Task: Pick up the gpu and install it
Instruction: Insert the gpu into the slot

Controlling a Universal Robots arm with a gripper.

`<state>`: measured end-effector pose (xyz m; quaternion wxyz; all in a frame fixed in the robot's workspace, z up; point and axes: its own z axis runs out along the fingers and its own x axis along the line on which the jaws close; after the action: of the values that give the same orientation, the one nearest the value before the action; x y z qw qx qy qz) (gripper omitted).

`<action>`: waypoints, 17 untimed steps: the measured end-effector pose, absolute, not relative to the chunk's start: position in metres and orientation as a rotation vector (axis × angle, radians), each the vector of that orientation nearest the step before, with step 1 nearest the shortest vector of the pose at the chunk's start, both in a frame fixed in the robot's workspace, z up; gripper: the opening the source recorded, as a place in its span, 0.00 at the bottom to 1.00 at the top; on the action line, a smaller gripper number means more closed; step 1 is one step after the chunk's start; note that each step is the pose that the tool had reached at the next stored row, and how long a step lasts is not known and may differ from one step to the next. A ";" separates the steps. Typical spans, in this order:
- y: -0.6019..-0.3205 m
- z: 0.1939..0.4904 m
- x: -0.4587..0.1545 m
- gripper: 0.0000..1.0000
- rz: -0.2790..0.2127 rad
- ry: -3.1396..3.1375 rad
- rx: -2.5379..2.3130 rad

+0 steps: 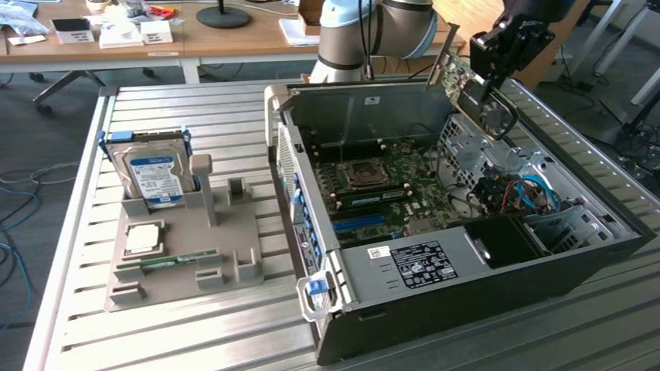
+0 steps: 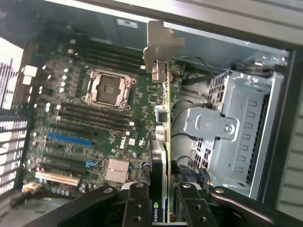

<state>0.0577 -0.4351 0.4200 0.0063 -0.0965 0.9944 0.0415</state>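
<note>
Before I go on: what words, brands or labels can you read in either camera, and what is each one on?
"NVIDIA", with its logo: on the gpu, at the end gripped in the claw.
"DELL", as far as it can be made out: printed on the motherboard.
On the power supply label: print too small to read.
On the hard drive label: too small to read.
On the case wall sticker: cannot be read.

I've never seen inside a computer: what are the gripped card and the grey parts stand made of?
The gpu: green-edged circuit board, likely fibreglass, with a dull silvery metal bracket. The stand: matte grey-beige, blocky, probably plastic.
</note>
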 end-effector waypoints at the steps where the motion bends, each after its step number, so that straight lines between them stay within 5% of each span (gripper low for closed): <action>1: -0.435 0.420 0.058 0.27 0.130 3.110 -0.330; 17: -0.435 0.419 0.058 0.27 0.132 3.040 -0.781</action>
<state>0.0577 -0.4351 0.4189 -0.0002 -0.2486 0.9677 0.0420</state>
